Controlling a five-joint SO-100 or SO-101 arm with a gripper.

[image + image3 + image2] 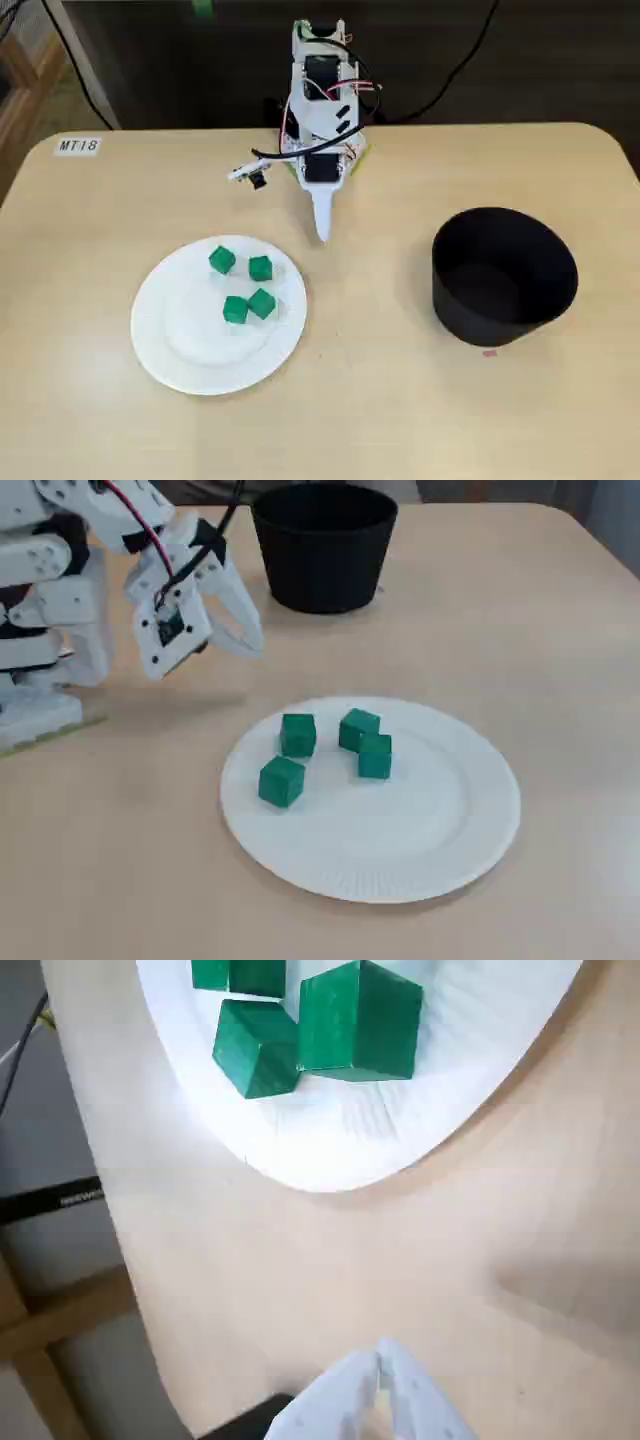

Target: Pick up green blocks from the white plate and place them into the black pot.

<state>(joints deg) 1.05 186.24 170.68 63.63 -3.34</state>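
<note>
— Pale wood is seen across the whole table (400,420). What is laid out on it?

— A white plate (160,340) is set at the left of a fixed view. A black pot (500,300) is stood upright, well apart from it, at the right.

— And the arm (320,110)?

— It is mounted at the far edge of the table, roughly between plate and pot. In a fixed view from the side, it (60,570) is seen folded low, with the pot (320,570) behind it and the plate (450,820) in front.

— How is the gripper (322,232) held?

— Its fingers are pressed together at the tips and nothing is gripped. This is clearest in the wrist view (381,1360), where bare table is seen beneath it. From the side, the gripper (255,645) is held above the table, near the plate's rim but not over it.

— Where are the green blocks (260,268) found?

— Four are counted, all lying on the plate, in the half nearer the arm. Two (375,756) are set so close that they seem to touch, and the other two (280,781) are spaced slightly apart. In the wrist view, two blocks (360,1020) are shown whole and one more is cut off by the top edge.

— Is anything smaller noted?

— A label (78,146) reading MT18 is stuck at the table's far left corner.
</note>
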